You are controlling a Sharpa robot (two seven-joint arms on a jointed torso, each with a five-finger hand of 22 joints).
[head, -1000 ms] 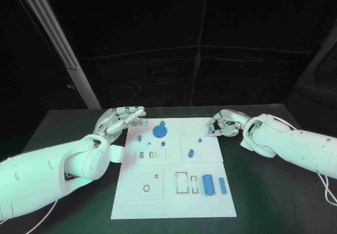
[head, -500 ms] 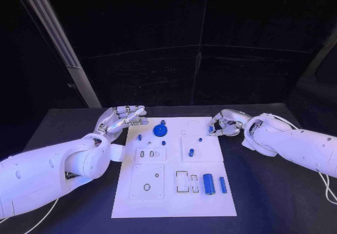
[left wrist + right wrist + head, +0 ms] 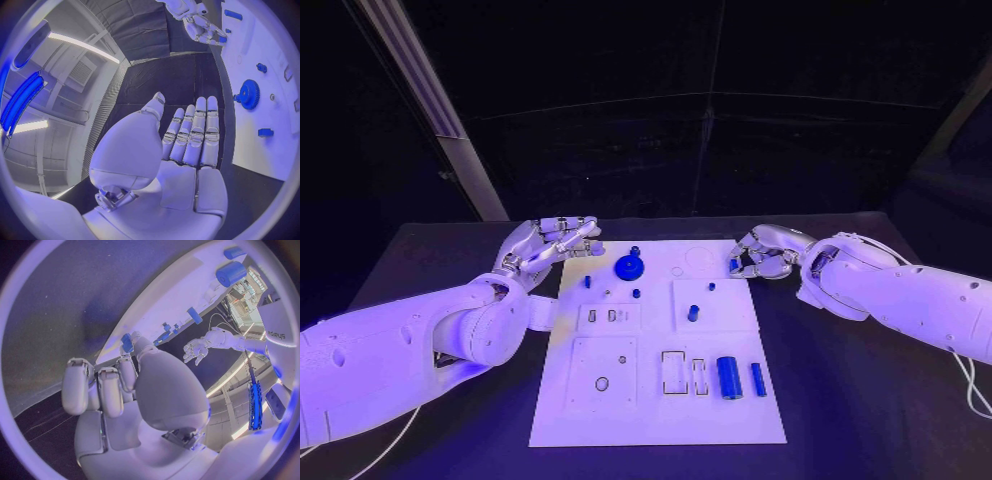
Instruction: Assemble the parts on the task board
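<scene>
The white task board [image 3: 655,405] lies in the middle of the black table. A blue gear [image 3: 630,267] sits near its far edge, small blue pegs [image 3: 692,313] stand mid-board, and a thick blue cylinder [image 3: 728,377] lies beside a thinner one [image 3: 757,379] near the front right. My right hand [image 3: 762,253] hovers at the board's far right corner and pinches a small blue part [image 3: 734,265] [image 3: 127,342] between thumb and a finger. My left hand [image 3: 548,243] is at the far left corner, fingers stretched out [image 3: 190,137], holding nothing. The gear [image 3: 250,94] lies just beyond its fingertips.
Bare black table [image 3: 877,400] surrounds the board on all sides. Several empty cut-outs [image 3: 603,383] mark the board's near half. A slanted pale post [image 3: 437,110] rises behind the table's left rear.
</scene>
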